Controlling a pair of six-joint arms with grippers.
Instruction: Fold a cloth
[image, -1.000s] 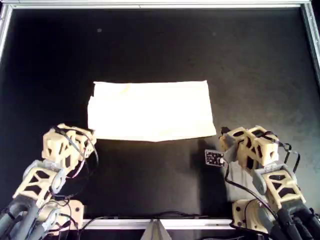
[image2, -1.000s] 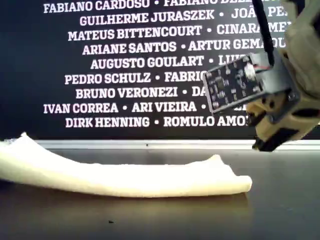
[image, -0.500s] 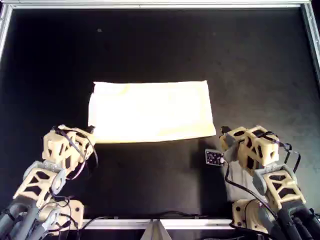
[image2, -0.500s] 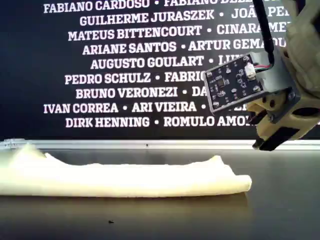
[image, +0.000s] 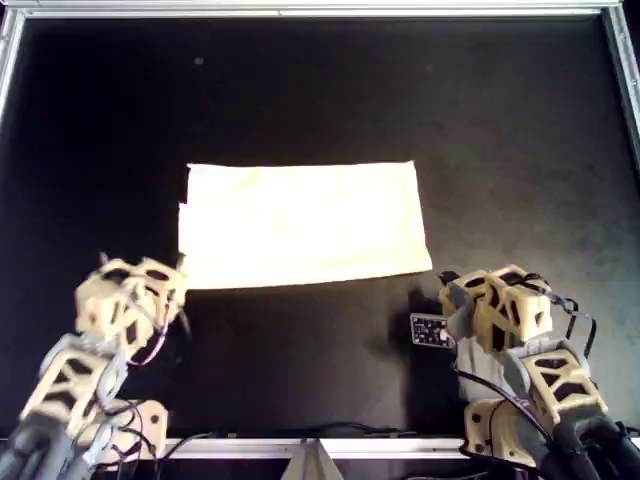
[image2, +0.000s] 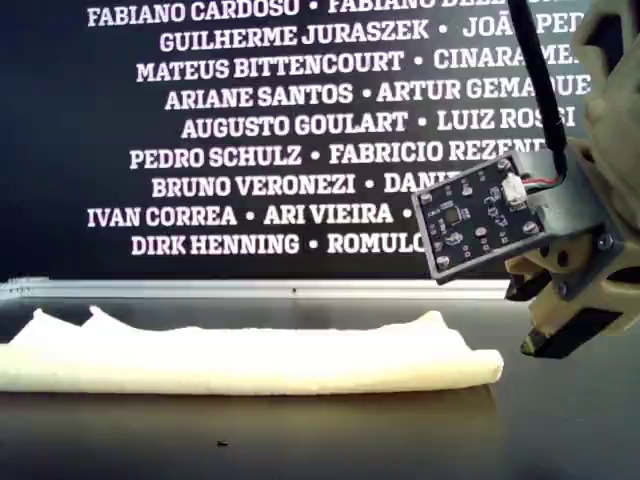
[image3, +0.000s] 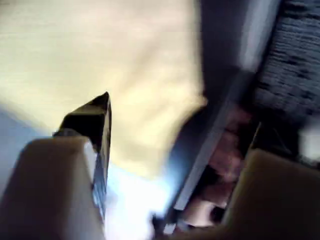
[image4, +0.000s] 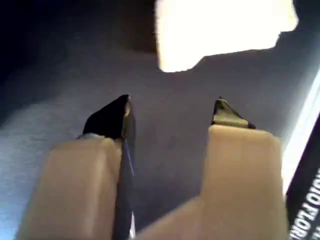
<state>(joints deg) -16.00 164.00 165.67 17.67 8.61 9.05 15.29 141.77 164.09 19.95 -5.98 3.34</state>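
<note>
The cloth (image: 305, 222) is a pale yellow rectangle lying folded and flat in the middle of the black table (image: 300, 90). The exterior view shows the cloth (image2: 250, 358) as a low double layer with a rounded end at that view's right. My left gripper (image: 150, 285) hovers just off the cloth's lower left corner in the overhead view. It is open and empty in the blurred left wrist view, with the cloth (image3: 100, 60) close ahead. My right gripper (image4: 172, 112) is open and empty, short of the cloth corner (image4: 220, 30) and off the lower right corner overhead.
An aluminium rail (image: 300, 10) frames the table. A black banner with white names (image2: 270, 125) stands behind it in the exterior view. A small circuit board (image: 430, 328) sticks out from the right arm. Cables (image: 300, 432) run along the table's bottom edge in the overhead view.
The cloth's left end in the exterior view has dropped flat. My left arm has pulled back from the cloth's corner. The right arm has drawn back slightly and lowered.
</note>
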